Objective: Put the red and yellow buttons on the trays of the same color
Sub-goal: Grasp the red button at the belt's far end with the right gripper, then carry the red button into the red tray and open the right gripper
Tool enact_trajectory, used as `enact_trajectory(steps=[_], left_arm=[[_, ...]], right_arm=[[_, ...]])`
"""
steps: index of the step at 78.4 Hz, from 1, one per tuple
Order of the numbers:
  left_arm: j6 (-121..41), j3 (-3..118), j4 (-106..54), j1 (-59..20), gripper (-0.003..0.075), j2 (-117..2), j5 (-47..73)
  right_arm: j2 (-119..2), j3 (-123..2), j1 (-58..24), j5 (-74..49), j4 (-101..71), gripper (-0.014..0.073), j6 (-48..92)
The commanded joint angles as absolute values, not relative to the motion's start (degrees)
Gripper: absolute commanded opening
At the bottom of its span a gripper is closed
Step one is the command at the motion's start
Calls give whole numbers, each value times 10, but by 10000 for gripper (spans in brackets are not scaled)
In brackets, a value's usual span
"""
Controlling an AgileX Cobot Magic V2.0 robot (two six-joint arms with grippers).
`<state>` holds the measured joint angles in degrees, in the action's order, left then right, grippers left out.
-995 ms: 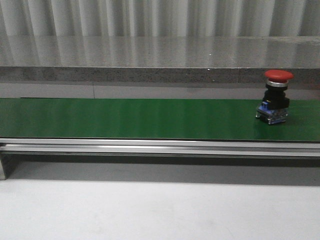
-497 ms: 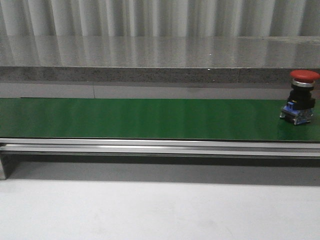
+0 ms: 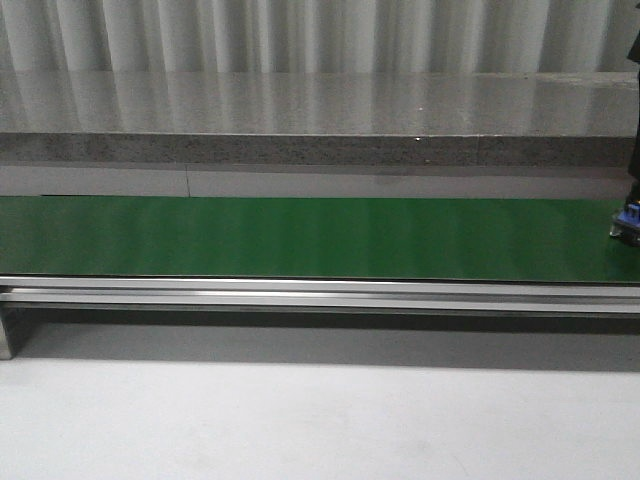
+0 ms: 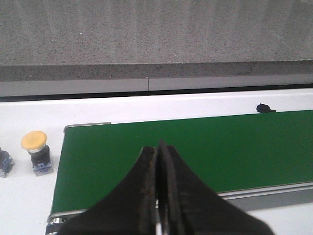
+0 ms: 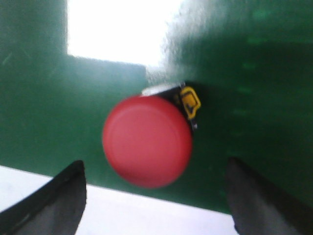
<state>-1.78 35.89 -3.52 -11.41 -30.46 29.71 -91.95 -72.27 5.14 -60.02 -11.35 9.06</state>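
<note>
Nothing is placed yet, and no tray shows in any view. Your right gripper [image 5: 154, 196] stands wide open directly above the red button [image 5: 146, 141], which sits upright on the green belt [image 3: 300, 238] (only a sliver shows at the front view's right edge). Your left gripper [image 4: 158, 196] is pressed closed and empty; the yellow button [image 4: 35, 152] waits off the belt's end. Both picks and both placements remain.
</note>
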Motion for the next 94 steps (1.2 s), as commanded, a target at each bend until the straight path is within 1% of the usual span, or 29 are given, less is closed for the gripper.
enact_trajectory(steps=[1, 9, 10, 19, 25, 28, 41, 49, 65, 81, 94], left_arm=[[-17, 374, -42, -119, -20, -306, 255], [-17, 374, -42, -119, -20, -306, 255], [-17, 374, -42, -119, -20, -306, 255], [-17, 374, -42, -119, -20, -306, 255], [-17, 374, -42, -119, -20, -306, 255], [-17, 374, -42, -119, -20, -306, 255], [-17, 374, -42, -119, -20, -306, 255], [-17, 374, -42, -119, -20, -306, 255], [-17, 374, -42, -119, -20, -306, 255], [-17, 374, -42, -119, -20, -306, 255], [-17, 374, -42, -119, -20, -306, 255]], right_arm=[[-911, -753, 51, -575, -121, 572, 109], [-922, -767, 51, -579, -109, 458, 109], [-923, -768, 51, -580, -106, 422, 109], [-926, -768, 51, -572, -102, 262, 109], [-925, -768, 51, -562, -102, 181, 109], [-924, -768, 51, -557, -100, 158, 109], [-919, -778, 57, -553, -67, 151, 108], [-918, -797, 77, -553, -57, 151, 97], [-918, -837, 138, -549, -57, 151, 70], [-919, -852, 212, -510, -57, 151, 25], [-949, -884, 264, -523, -57, 151, -8]])
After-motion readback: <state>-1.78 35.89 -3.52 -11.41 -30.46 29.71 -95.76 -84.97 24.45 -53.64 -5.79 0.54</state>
